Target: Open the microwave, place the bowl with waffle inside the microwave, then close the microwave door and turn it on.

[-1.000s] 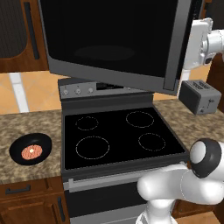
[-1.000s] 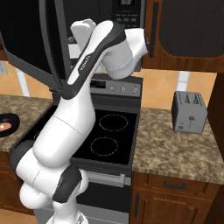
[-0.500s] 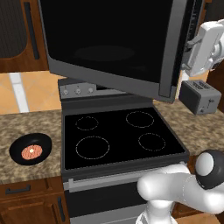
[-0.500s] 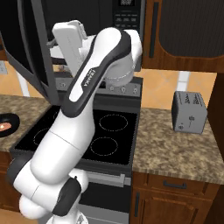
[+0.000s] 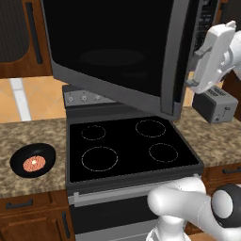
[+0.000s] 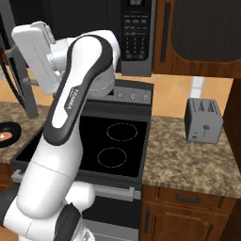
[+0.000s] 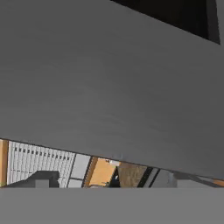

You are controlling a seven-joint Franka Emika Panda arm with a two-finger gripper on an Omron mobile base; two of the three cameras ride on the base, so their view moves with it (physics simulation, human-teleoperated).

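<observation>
waffle (image 5: 34, 163) in bowl (image 5: 33, 160) on counter (image 5: 28, 136) left of stove (image 5: 129, 148).

Microwave door (image 5: 113, 52): glossy dark glass, matt grey frame. Counter (image 5: 28, 134): speckled stone. Cabinets (image 6: 202, 37): brown wood. Toaster (image 6: 203, 121): grey metal.

Microwave door (image 5: 117, 56) swung open over stove (image 5: 129, 148). White hand (image 5: 207, 61) at door's right edge, fingers visible. Bowl (image 5: 33, 160) with waffle (image 5: 34, 163) on counter (image 5: 28, 136) left of stove. Toaster (image 5: 215, 104) at right.
</observation>
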